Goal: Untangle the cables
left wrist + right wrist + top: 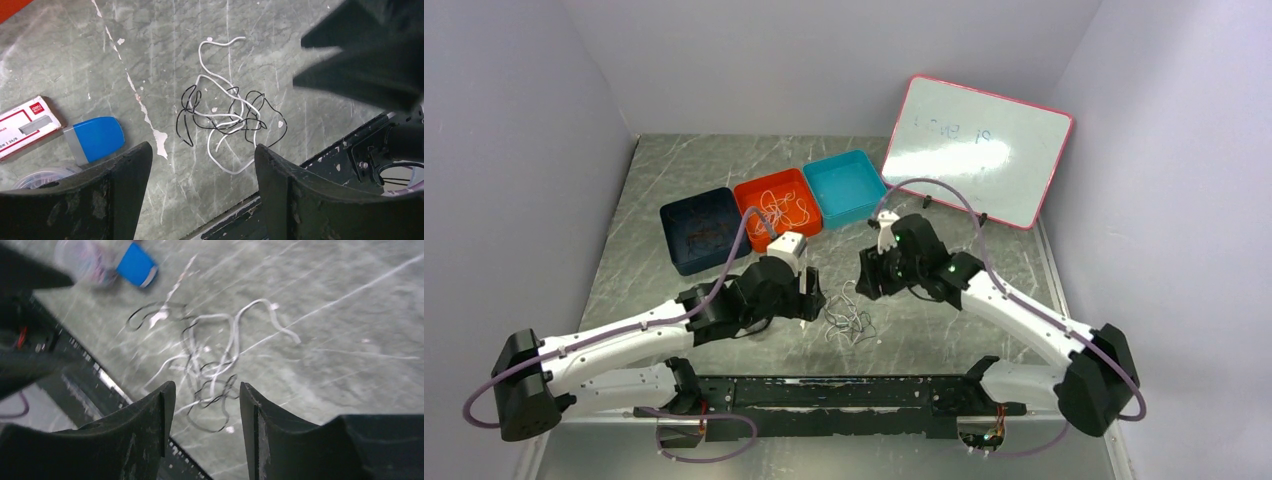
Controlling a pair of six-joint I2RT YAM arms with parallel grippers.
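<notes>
The left fingers [127, 175] stand spread wide and empty. The right fingers [150, 425] are apart too, pinching nothing. Both hang over the cables [222, 120], a loose tangle by the near edge of the worktop [165, 50]. They look light, limp and slippery, and are probably best pinched at a free end.

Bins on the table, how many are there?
3, side by side: dark blue bin at left, orange bin in the middle, teal bin at right. None looks hidden.

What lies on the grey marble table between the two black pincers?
A loose tangle of thin white and black cables lies there, clearest in the left wrist view.
</notes>
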